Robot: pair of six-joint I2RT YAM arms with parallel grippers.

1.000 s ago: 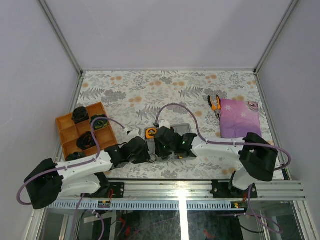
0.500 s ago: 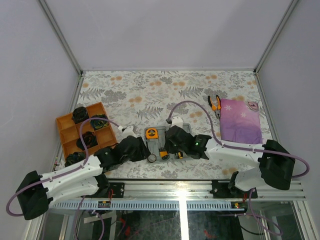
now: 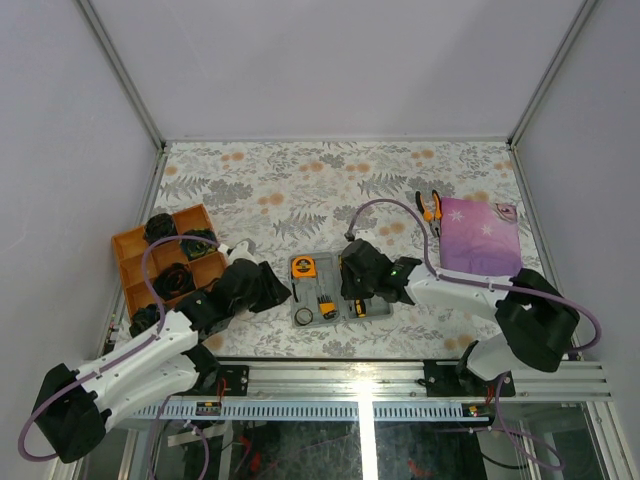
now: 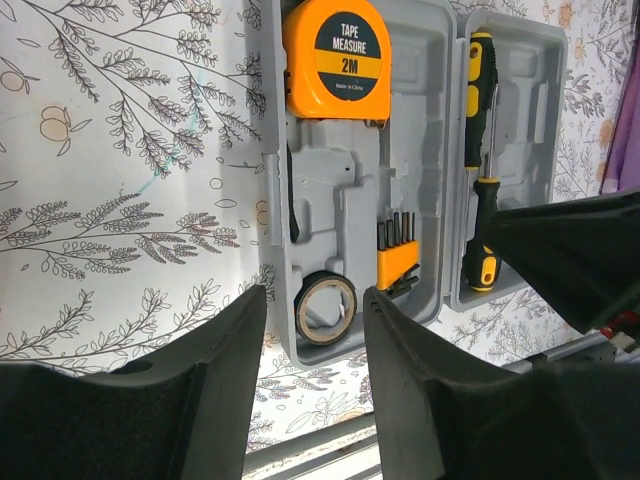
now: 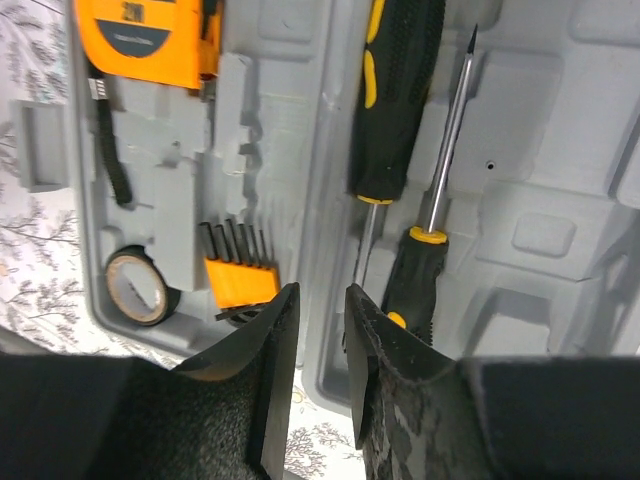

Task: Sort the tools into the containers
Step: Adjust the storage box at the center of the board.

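Now both stand parted, empty: left gripper point(image 4: 312, 300) off the left rim of the flat grey hinged plastic tool case point(image 4: 335, 200), right gripper point(image 5: 322, 300) above its hinge.

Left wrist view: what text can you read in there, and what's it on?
"TAPE MEASURE": round label on the orange tape measure.
"2M": same label, yellow band.
"Made in China": same label, small print below.
Nothing legible on the grey case or its other tools.

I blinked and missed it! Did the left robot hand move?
Yes. The left gripper backed off leftward from over the grey tool case, toward the orange tray.
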